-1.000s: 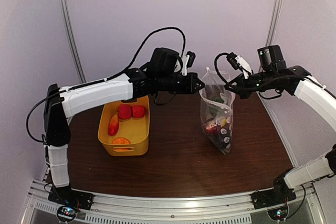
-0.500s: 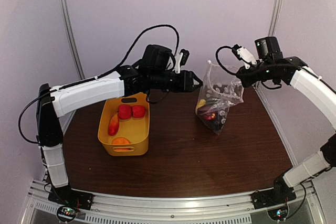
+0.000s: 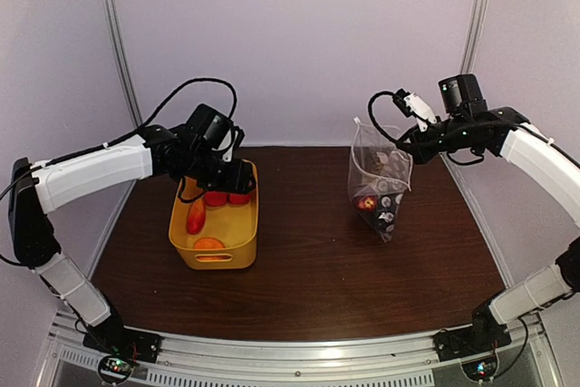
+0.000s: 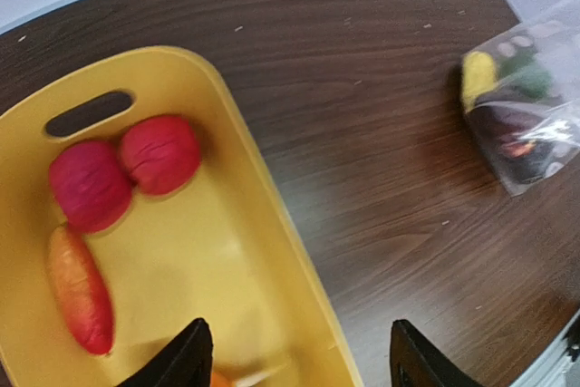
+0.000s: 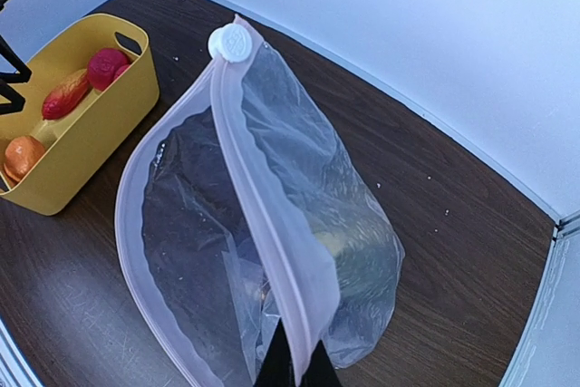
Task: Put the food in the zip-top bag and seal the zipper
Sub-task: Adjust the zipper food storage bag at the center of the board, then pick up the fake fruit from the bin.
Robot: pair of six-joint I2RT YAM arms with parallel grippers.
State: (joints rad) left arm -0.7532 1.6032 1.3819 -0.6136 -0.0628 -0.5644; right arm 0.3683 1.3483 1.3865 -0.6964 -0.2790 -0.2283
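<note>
The zip-top bag hangs upright over the table's right side. My right gripper is shut on its mouth edge. In the right wrist view the zipper runs from a white slider down into my right gripper, and the mouth gapes on the left. Yellow, green and dark food lies in the bag's bottom. My left gripper hovers open over the yellow basket. Its jaws straddle the basket's right rim and hold nothing. The basket holds two red fruits, an orange-red piece and an orange one.
The basket has a handle slot at its far end. Pale walls and metal posts close in the back and sides of the dark wood table. The basket lies left of the bag in the right wrist view.
My left gripper has drawn back from the bag's mouth to above the basket and has opened. The bag still hangs from the right gripper and has swung slightly.
</note>
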